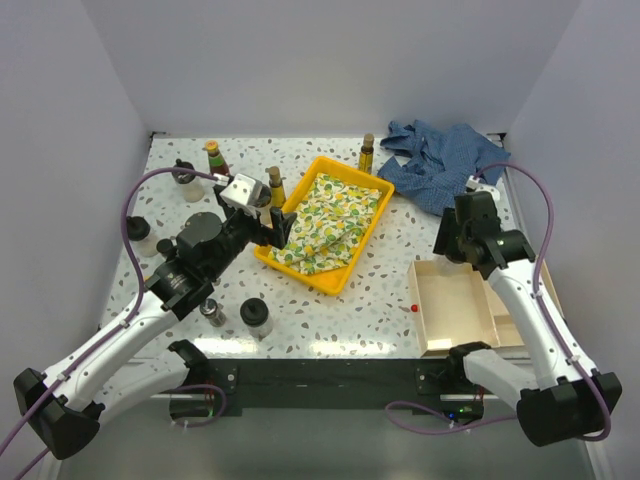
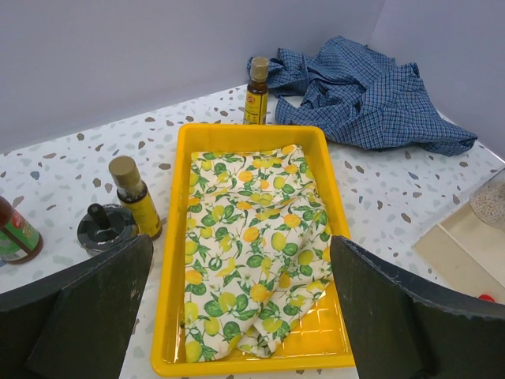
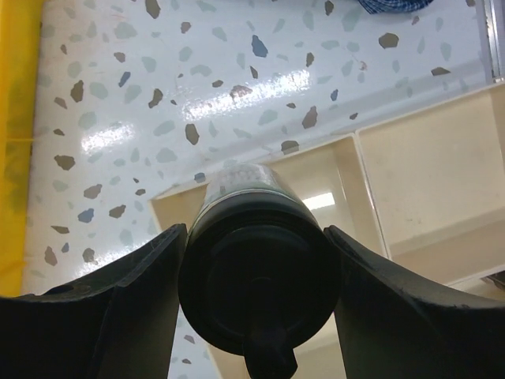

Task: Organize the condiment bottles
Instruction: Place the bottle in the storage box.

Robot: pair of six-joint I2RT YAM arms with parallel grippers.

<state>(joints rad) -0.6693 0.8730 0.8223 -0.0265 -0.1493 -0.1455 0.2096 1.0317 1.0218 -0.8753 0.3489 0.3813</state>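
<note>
My right gripper [image 3: 257,272] is shut on a squat clear jar with a black lid [image 3: 260,237] and holds it above the near-left compartment of the beige box [image 3: 410,170]; from above it hangs at the box's far-left corner [image 1: 449,241]. My left gripper [image 2: 241,268] stands wide open, holding nothing, high over the yellow tray [image 2: 175,237]. Left of the tray stand an amber bottle [image 2: 136,197], a black-lidded jar [image 2: 106,229] and a red green-labelled bottle [image 2: 14,233]. Another amber bottle [image 2: 256,91] stands behind the tray.
A lemon-print cloth [image 2: 252,229] lies in the tray. A blue checked shirt [image 1: 440,160] is bunched at the back right. More black-lidded jars [image 1: 255,315] [image 1: 138,230] stand around my left arm. A small red thing [image 1: 413,307] lies by the box.
</note>
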